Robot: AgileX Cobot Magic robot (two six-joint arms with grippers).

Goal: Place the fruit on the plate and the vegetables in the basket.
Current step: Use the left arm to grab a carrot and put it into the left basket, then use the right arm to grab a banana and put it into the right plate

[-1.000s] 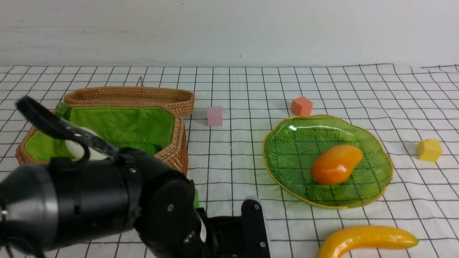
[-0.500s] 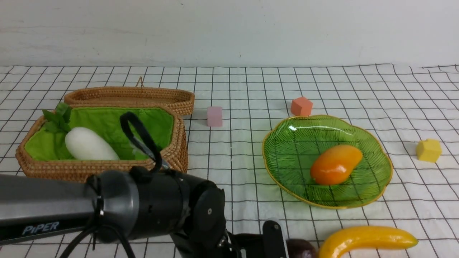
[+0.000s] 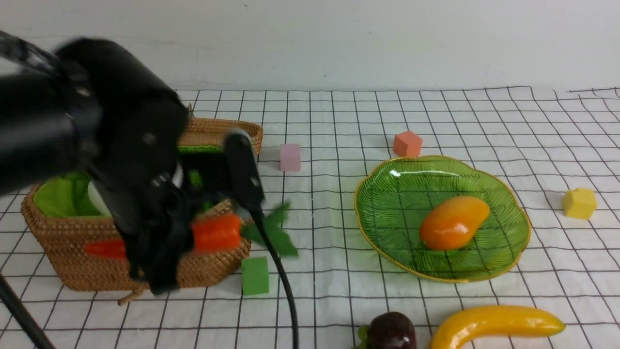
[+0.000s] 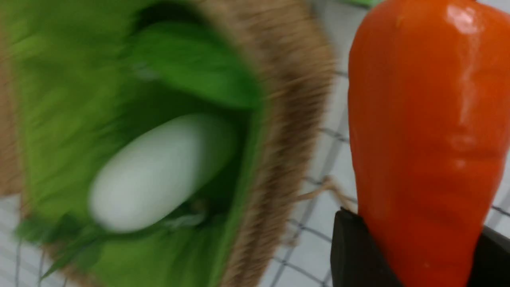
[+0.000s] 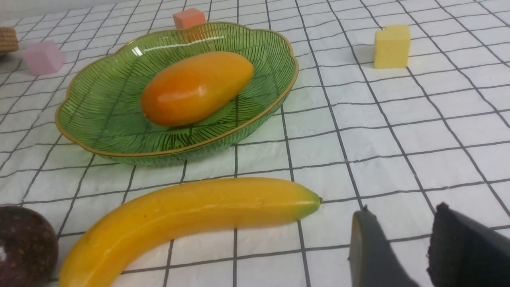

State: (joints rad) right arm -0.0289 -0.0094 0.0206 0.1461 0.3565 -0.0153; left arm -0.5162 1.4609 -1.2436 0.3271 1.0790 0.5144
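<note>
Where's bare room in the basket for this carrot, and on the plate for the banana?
Basket: lining bare beside the radish (blurred view). Plate: left half bare; mango sits right of centre. Cloth between basket and plate is bare but for small blocks. Crowded: near edge, banana beside purple fruit.

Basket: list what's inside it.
A white radish lies on the green lining. The left arm covers much of the interior in the front view, so anything else there cannot be told. The red-orange carrot, held in the left tool, is outside the basket.
</note>
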